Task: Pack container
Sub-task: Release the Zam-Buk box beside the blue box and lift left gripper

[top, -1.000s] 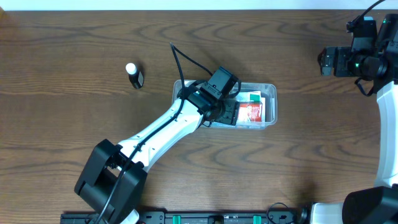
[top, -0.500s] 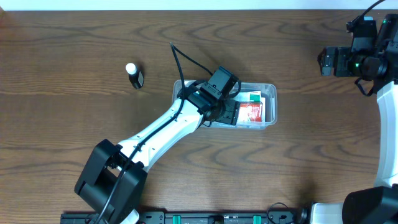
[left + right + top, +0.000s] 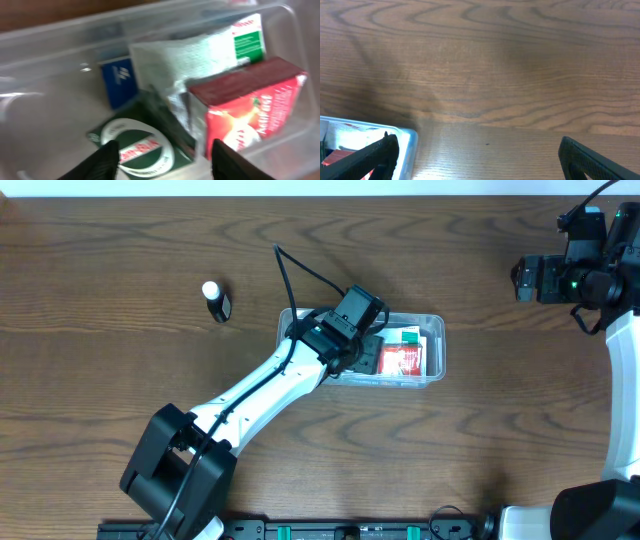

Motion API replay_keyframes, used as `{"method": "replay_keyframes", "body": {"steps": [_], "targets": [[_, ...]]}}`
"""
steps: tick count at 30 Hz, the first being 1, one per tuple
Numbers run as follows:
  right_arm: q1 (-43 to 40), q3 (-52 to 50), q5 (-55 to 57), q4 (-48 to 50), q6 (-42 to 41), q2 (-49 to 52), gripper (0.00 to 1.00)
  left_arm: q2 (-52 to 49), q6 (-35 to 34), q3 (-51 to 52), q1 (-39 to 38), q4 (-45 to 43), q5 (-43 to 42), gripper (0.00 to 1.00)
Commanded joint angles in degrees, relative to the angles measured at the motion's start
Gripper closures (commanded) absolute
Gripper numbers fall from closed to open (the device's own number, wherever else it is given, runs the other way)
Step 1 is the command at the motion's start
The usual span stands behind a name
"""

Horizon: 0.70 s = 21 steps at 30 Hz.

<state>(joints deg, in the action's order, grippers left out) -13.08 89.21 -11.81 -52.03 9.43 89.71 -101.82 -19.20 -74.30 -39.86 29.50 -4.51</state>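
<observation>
Clear plastic container [image 3: 438,332], mid-table, stocked: red carton [image 3: 250,107], dark green box [image 3: 137,147]. Left gripper [image 3: 165,152] part-open astride that box; advised: rise straight, clear of carton. Right gripper [image 3: 477,157] wide, empty.

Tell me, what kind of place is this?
Probably a robot lab: two robot arms at a wooden table, a clear container holding small boxes, and a little bottle nearby.

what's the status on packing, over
left hand open inside clear plastic rectangular tub, above green round-label packet. right hand open, off to side. black white-capped bottle outside tub.
</observation>
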Motion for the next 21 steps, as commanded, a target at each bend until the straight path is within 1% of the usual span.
{"method": "replay_keyframes", "body": {"steps": [1, 4, 9, 11, 15, 21], "targets": [[0.0, 0.6, -0.2, -0.1, -0.6, -0.5, 0.01, -0.9, 1.4, -0.6, 0.5, -0.2, 5.2, 0.46], [0.0, 0.6, -0.2, -0.1, -0.6, -0.5, 0.01, -0.9, 1.6, -0.6, 1.7, -0.1, 5.2, 0.5], [0.0, 0.6, -0.2, -0.1, -0.6, -0.5, 0.01, -0.9, 2.4, -0.6, 4.0, -0.2, 5.3, 0.52], [0.0, 0.6, -0.2, -0.1, -0.6, -0.5, 0.01, -1.1, 4.3, -0.6, 4.8, -0.3, 5.4, 0.52], [0.0, 0.6, -0.2, -0.1, -0.6, -0.5, 0.01, -1.9, 4.7, -0.6, 5.8, -1.0, 7.2, 0.52], [0.0, 0.6, -0.2, -0.1, -0.6, -0.5, 0.01, -4.7, 5.7, -0.6, 6.0, -2.8, 7.1, 0.52]]}}
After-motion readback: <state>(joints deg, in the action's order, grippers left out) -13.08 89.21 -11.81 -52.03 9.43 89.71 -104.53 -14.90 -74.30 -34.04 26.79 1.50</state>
